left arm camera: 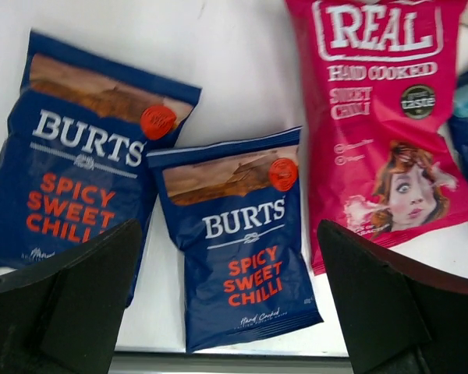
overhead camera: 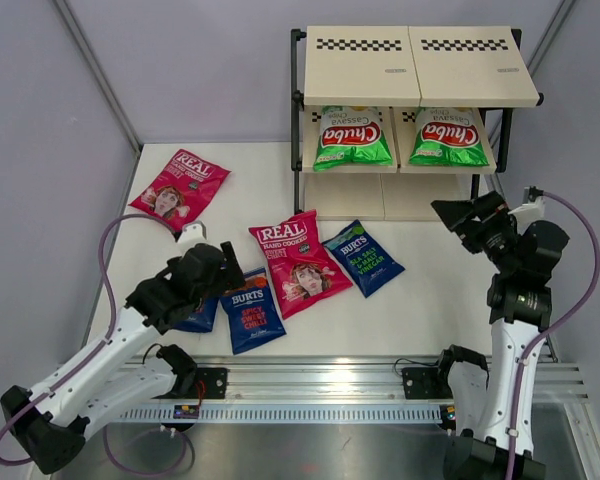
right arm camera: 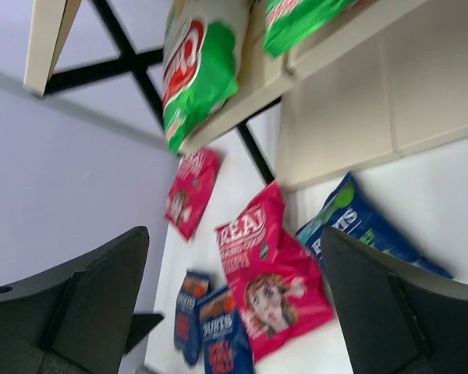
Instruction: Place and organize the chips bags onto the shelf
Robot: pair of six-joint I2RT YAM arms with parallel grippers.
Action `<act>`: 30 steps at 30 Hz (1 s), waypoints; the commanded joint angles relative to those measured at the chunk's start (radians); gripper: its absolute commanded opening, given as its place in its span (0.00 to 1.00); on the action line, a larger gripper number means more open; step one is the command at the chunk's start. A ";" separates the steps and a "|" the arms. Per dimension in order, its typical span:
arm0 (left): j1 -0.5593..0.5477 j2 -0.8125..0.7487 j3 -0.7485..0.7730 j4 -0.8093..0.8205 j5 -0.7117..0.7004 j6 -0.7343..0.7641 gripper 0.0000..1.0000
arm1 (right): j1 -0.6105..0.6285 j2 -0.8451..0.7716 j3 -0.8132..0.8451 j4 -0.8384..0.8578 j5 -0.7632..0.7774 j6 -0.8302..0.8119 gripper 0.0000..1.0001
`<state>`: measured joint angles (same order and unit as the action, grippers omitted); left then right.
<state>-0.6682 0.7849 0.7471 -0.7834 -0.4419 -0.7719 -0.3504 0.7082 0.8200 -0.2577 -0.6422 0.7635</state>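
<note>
Two green-and-white Chuba bags lie on the middle tier of the shelf. On the table lie a pink REAL bag at the far left, a second REAL bag in the middle, and a blue BURTS bag to its right. My left gripper is open and empty above two more BURTS bags; the left one is partly hidden under it in the top view. My right gripper is open and empty in front of the shelf's lower tier.
The shelf's top boards and bottom board hold nothing. Grey walls close the table at left, back and right. A metal rail runs along the near edge.
</note>
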 commanded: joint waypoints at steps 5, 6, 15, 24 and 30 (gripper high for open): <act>0.004 -0.137 -0.182 0.036 0.084 -0.119 0.99 | 0.126 0.033 -0.064 0.120 -0.255 -0.003 0.97; 0.004 -0.159 -0.231 0.050 0.110 -0.133 0.99 | 0.152 0.040 -0.061 0.127 -0.281 -0.004 0.97; 0.004 -0.239 -0.408 0.160 0.140 -0.276 0.83 | 0.306 0.034 -0.018 0.133 -0.332 -0.030 0.95; 0.004 -0.200 -0.509 0.271 0.155 -0.317 0.71 | 0.321 0.037 -0.027 0.164 -0.349 -0.018 0.96; 0.004 -0.208 -0.542 0.314 0.149 -0.334 0.61 | 0.323 0.048 -0.039 0.205 -0.359 0.007 0.95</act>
<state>-0.6662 0.5777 0.2306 -0.5114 -0.2981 -1.0851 -0.0391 0.7513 0.7597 -0.1196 -0.9649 0.7578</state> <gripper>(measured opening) 0.635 0.956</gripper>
